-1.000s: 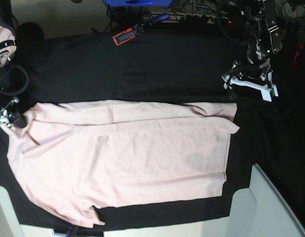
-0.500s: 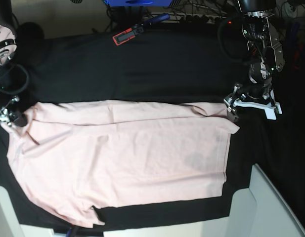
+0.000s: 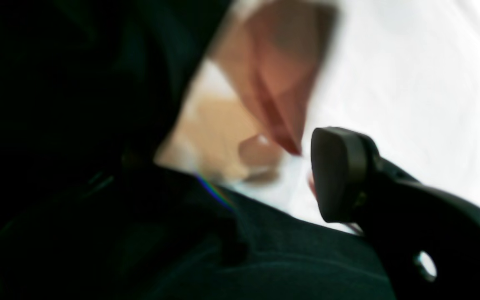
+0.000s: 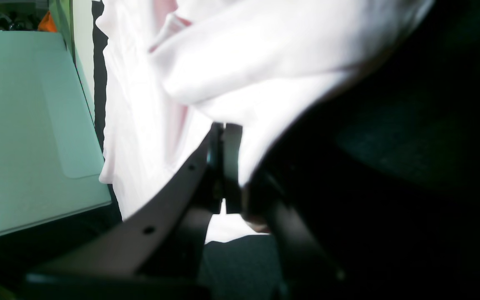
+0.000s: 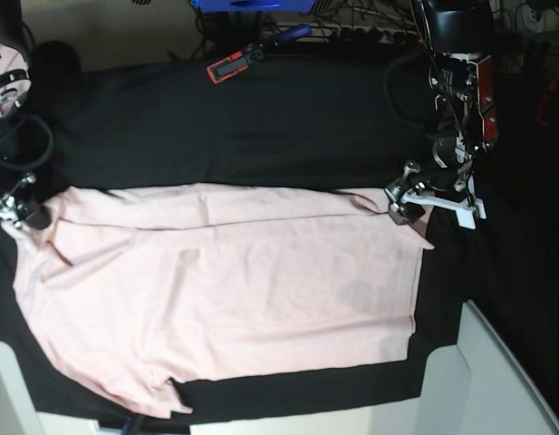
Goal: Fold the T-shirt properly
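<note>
One pale pink T-shirt (image 5: 234, 290), plain side up and creased, lies spread across the desk's (image 5: 261, 118) near half. No lettering is readable. The left pincer (image 5: 433, 201) stands spread at its far right corner; the right pincer (image 5: 16, 216) is pressed together, pinching the shirt's far left corner.

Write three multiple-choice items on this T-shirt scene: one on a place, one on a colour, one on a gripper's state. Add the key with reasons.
1. Where is the left gripper in the base view?
A. at the T-shirt's upper right corner
B. over the shirt's middle
C. beside the red-and-black tool

2. What colour is the cloth under the T-shirt?
A. white
B. black
C. blue

3. How is the right gripper?
A. wide open above the table
B. out of all views
C. shut on the T-shirt

Key: 1 A, the gripper stands at the shirt's corner, far from the red-and-black tool; 2 B, dark cloth shows all around the pink fabric; 3 C, the right wrist view shows its jaws closed together with pink fabric pinched between them.
</note>
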`<state>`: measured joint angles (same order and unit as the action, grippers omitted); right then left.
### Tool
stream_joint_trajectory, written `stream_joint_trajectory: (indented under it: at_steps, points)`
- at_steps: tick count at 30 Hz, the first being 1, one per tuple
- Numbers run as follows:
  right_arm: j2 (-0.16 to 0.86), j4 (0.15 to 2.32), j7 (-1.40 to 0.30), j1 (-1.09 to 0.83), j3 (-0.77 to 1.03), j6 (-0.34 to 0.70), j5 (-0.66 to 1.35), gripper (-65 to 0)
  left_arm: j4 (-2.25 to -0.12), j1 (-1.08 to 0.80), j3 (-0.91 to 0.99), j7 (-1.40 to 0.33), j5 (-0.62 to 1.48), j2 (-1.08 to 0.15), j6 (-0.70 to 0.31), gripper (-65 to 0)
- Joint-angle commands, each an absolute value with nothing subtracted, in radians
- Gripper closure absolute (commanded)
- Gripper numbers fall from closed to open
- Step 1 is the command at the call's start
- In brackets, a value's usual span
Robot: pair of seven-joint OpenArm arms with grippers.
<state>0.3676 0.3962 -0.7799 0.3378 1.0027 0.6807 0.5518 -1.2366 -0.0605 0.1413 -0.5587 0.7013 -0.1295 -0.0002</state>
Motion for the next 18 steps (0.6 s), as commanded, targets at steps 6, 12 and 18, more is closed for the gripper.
stream_joint_trajectory:
  at_steps: [6,12,18]
  points:
    - [0.389,0.406,-0.777,0.355,1.004,0.693,0.573,0.0,-1.236,-0.051,0.142,-0.570,0.702,-0.120,0.010,-50.4]
    - [0.389,0.406,-0.777,0.355,1.003,0.693,0.573,0.0,-1.234,-0.061,0.145,-0.572,0.702,-0.122,0.010,-20.5]
    - [0.389,0.406,-0.777,0.355,1.001,0.693,0.570,0.0,-1.241,-0.081,0.148,-0.572,0.704,-0.127,0.010,-19.1]
